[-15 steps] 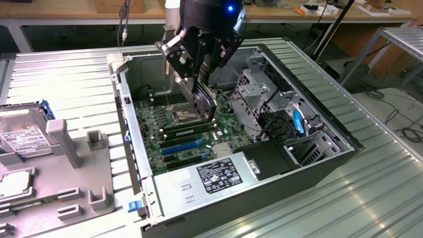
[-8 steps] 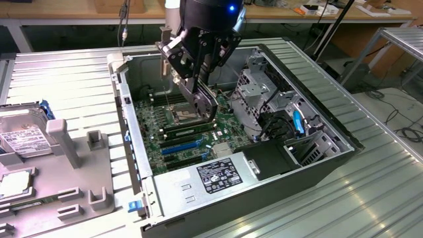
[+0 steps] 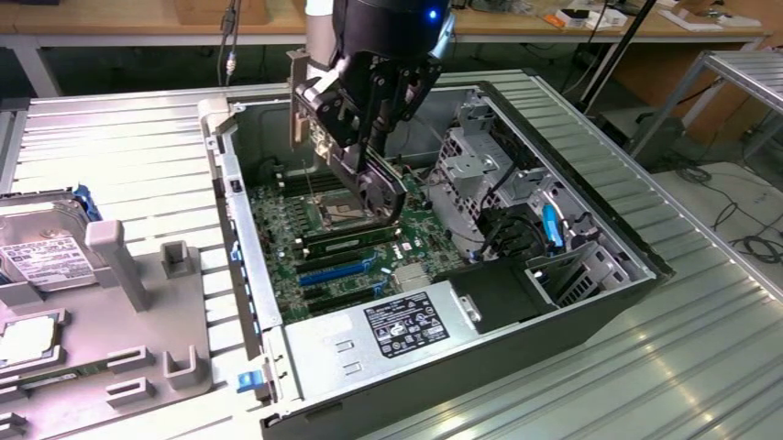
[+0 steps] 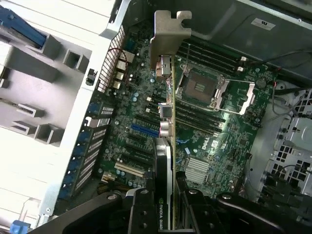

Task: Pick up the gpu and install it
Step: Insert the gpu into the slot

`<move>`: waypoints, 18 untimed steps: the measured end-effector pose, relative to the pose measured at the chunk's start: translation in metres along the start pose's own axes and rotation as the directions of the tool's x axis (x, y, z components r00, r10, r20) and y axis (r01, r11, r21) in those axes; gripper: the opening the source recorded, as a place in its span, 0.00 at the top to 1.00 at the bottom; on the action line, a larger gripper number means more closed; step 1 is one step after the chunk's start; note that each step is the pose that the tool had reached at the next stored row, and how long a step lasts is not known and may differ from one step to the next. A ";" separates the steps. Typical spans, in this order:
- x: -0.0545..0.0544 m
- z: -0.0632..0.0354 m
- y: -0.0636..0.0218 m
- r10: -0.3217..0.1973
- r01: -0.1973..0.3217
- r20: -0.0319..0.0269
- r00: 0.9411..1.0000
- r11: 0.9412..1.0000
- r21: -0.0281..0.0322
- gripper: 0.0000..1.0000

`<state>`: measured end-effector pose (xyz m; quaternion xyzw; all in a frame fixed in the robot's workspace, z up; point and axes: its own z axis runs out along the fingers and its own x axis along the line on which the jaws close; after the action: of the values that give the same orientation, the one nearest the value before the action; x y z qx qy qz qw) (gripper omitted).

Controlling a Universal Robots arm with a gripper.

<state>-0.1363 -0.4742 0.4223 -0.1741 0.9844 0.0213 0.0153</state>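
Note:
My gripper (image 3: 367,170) hangs over the open computer case (image 3: 612,220), shut on the gpu (image 3: 297,96). The gpu is a thin card with a silvery metal bracket, held upright above the motherboard (image 3: 355,266). In the wrist view the gpu (image 4: 168,73) is seen edge-on, its bracket at the far end, and my gripper (image 4: 168,214) clamps its near end between black fingers (image 4: 141,209). The card floats above the board, over the CPU socket (image 4: 200,87) and apart from the expansion slots (image 4: 144,130).
A power supply (image 3: 391,335) fills the case's near corner and a metal drive cage (image 3: 471,156) stands on the exterior view's right. On the exterior view's left, a grey parts fixture (image 3: 123,302) holds a hard drive (image 3: 37,261). Cables (image 3: 514,234) run beside the cage.

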 end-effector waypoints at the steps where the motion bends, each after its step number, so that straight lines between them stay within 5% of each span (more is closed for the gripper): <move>1: 0.000 0.0000 0.0000 -0.019 0.019 -0.001 1.000 1.000 -0.001 0.73; 9: 0.000 0.0000 0.0000 -0.099 0.099 -0.003 0.995 0.995 -0.004 0.73; 18: 0.000 0.0000 0.0000 -0.190 0.190 -0.006 0.982 0.982 -0.008 0.73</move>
<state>-0.1363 -0.4742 0.4223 -0.2674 0.9632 0.0226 0.0132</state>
